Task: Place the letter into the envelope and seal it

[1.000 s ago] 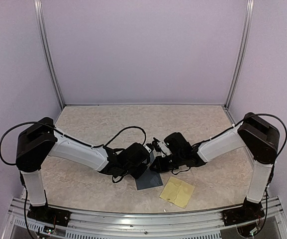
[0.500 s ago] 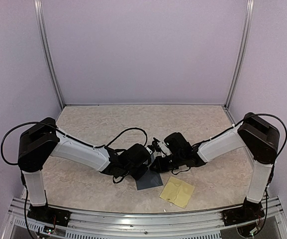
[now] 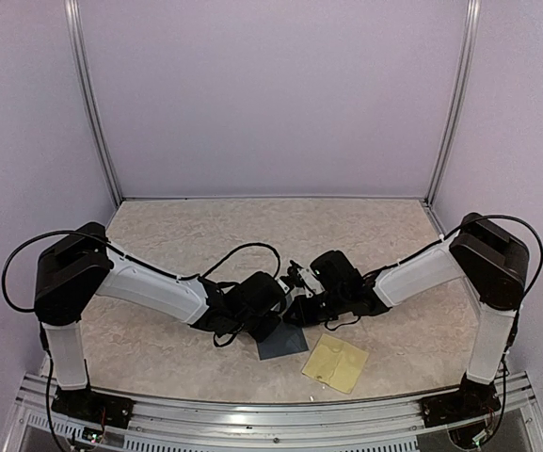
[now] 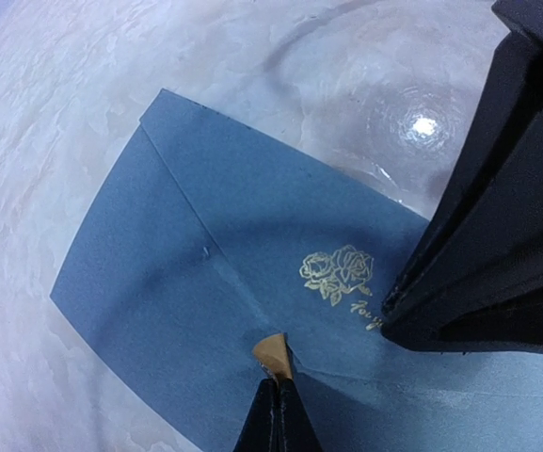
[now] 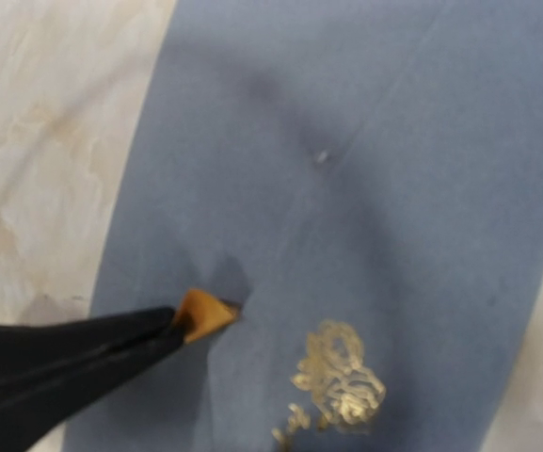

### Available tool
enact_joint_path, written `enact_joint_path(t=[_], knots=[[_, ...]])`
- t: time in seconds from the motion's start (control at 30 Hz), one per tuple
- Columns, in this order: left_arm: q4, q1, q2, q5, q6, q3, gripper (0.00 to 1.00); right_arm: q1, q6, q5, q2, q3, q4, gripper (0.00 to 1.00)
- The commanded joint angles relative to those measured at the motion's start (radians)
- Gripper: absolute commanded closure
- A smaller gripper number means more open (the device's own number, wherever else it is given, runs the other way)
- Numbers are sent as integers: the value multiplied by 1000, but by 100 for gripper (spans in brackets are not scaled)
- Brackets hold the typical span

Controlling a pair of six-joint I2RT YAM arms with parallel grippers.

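Observation:
The slate-blue envelope point(image 4: 205, 273) lies flat on the table with its triangular flap folded down and a gold rose printed on it. It also shows in the top view point(image 3: 285, 343) and in the right wrist view point(image 5: 393, 188). My left gripper point(image 4: 277, 391) is shut on a small brown sticker point(image 4: 273, 352) and holds it at the flap's tip. The sticker point(image 5: 203, 314) also shows in the right wrist view, held by those left fingers point(image 5: 73, 358). My right gripper point(image 4: 389, 311) rests its tips on the envelope beside the rose, fingers together. The letter is not in view.
The tan sheet of round stickers point(image 3: 335, 363) lies on the table just right of the envelope, near the front edge. Both arms meet over the envelope in the top view, the left gripper point(image 3: 269, 322) and the right gripper point(image 3: 299, 306) close together.
My left arm has shifted slightly over the envelope. The right arm and the envelope have not moved.

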Motion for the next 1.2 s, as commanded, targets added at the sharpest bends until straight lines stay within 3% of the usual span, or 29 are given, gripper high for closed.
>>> enact_joint_path(t=[0.0,0.37,0.53,0.83,1.17], knots=[[-5,-11,25,43,8,29,100,7,1,-6,26,-26,-52,96],[-9,-11,24,80,4,23,99,8,5,-2,28,-26,-53,96],[-11,-11,16,96,-1,18,85,8,7,-1,27,-26,-54,96],[1,-11,-16,110,-18,-5,68,8,9,2,21,-30,-55,96],[57,-11,-204,159,-67,-129,39,8,8,1,-6,-32,-59,96]])
